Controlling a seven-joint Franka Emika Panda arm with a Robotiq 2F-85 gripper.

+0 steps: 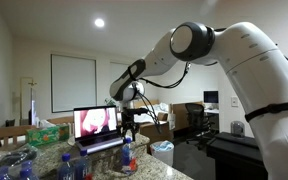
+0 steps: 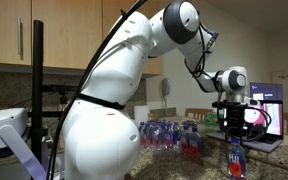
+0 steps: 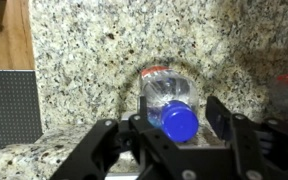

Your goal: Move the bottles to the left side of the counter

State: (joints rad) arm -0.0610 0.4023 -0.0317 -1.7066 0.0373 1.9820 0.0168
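Wrist view: the pincer point(image 3: 179, 115) is closing around one upright bottle point(image 3: 168, 92) on the tabletop point(image 3: 94, 50), a finger at each side, probably for lifting; whether it presses the bottle, I cannot tell.

- Exterior view, low at counter point(image 1: 154, 170) height: faces the laptop point(image 1: 96, 125) at mid distance.
- Exterior view, behind the arm point(image 2: 104, 100), which fills the near ground: faces along the counter, laptop far right.
- Wrist view: close, straight down on one bottle point(image 3: 169, 100).
- Shared: counter, bottles, laptop.
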